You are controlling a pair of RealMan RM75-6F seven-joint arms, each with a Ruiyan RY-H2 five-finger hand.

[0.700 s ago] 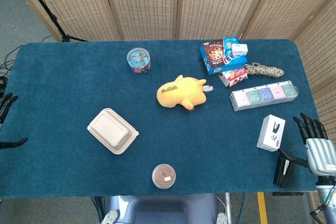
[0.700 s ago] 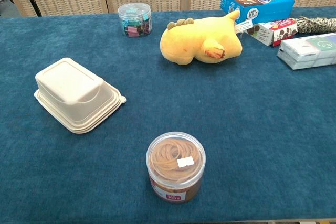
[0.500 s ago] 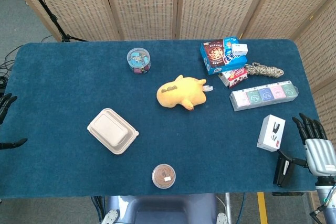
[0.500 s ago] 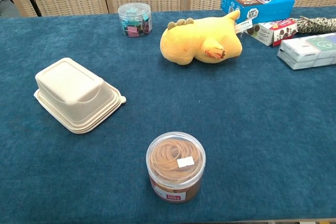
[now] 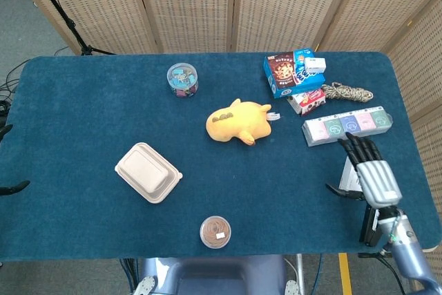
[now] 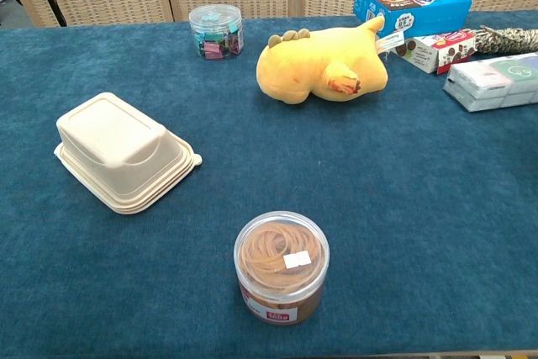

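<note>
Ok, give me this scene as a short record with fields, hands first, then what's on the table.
Right hand: open, fingers spread, above the white box near the table's right edge, covering most of it; contact cannot be told.
Left hand: only dark fingertips at the far left edge, off the table; state unclear.
Centre: yellow plush toy lying on its side.
Front: round tub of rubber bands.
Left of centre: closed beige takeaway box.
Back: clear jar of clips, blue biscuit box.
Right: long packet of tissues.
Surface: blue cloth.
</note>
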